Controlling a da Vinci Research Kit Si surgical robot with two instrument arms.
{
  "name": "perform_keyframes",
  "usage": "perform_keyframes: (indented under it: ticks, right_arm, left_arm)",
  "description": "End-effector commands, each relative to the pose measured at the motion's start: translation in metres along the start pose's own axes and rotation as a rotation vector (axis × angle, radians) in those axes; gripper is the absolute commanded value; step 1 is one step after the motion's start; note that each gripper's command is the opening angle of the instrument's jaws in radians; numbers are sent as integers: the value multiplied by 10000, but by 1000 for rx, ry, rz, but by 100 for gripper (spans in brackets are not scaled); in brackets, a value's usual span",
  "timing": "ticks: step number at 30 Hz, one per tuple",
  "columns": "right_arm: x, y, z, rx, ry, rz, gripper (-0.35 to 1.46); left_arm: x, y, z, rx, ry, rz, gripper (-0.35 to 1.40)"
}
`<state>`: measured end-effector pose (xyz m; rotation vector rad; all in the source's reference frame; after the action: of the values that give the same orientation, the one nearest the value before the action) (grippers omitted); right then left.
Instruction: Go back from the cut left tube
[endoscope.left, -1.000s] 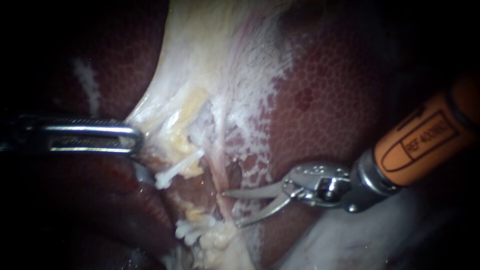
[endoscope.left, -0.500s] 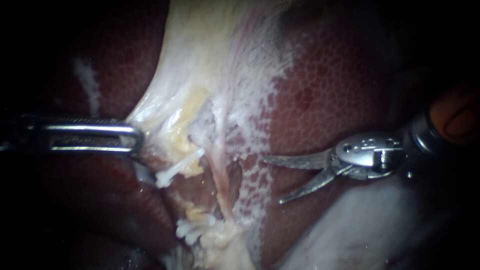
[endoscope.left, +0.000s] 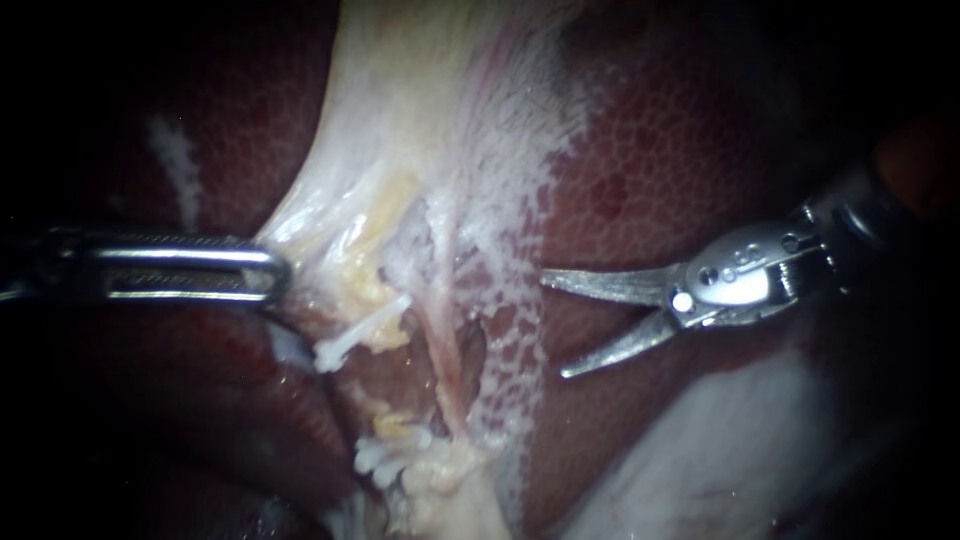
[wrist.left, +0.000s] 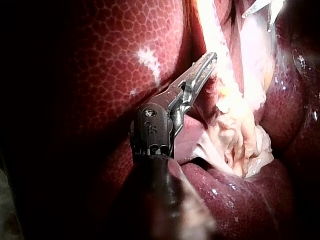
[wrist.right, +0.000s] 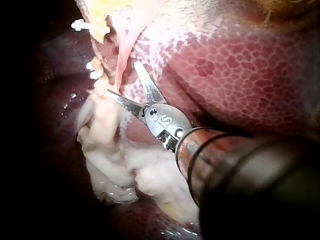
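Left of the open blades, across a strip of mottled liver (endoscope.left: 680, 180), lies the cut left tube (endoscope.left: 392, 428).

- Tube site: one white clip (endoscope.left: 350, 340) sits on the far stump and a cluster of clips (endoscope.left: 380, 460) on the near stump, with a gap between them. The tube's axis runs near to far.
- Right instrument (endoscope.left: 556, 325): the shaft enters from the right and the blades are spread with nothing between them. The tips point left, roughly square to the tube's axis. A pink uncut strand (endoscope.left: 447, 370) stands between the tips and the stumps. The blades are apart from both.
- Left instrument (endoscope.left: 275, 278): its jaws are clenched on the edge of the pale sheet of tissue (endoscope.left: 400, 150), just beside the far clip. It is the nearer of the two to the cut, and appears to be holding tension.
- Judgement: the way out is to the right, back along the shaft, and is clear of the strand.

View notes:
- The right wrist view shows the right instrument (wrist.right: 122, 80) with one blade close to a pale lump of tissue (wrist.right: 125, 170). The endoscope leaves that lump dim.
- The left wrist view shows the left instrument (wrist.left: 210, 59) shut edge-on against the pale band. The endoscope shows only its flat side.
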<state>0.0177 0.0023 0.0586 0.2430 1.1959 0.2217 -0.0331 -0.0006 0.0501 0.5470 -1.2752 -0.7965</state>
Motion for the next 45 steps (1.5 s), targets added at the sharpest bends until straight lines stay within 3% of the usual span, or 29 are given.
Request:
perform_keyframes:
  ticks: [1, 12, 22, 26, 37, 45]
  right_arm:
    - [0, 1, -1, -2, 3, -7, 143]
    - [5, 10, -12, -9, 32, -56, 143]
    - [4, 13, -14, -11, 33, -71, 143]
    - [4, 14, -15, -11, 33, -76, 143]
    - [2, 16, -16, -12, 32, -88, 143]
    - [-4, 21, -17, -15, 30, -99, 143]
  left_arm:
    - [0, 0, 0, 1, 0, 0, -35]
    - [1, 2, 1, 1, 0, 1, -35]
    - [6, 5, 3, 0, 0, 3, -35]
    - [13, 13, 8, -1, -3, 7, -35]
    - [55, 45, 39, -18, 35, -7, -35]
    - [73, 49, 64, 0, 56, -20, -35]
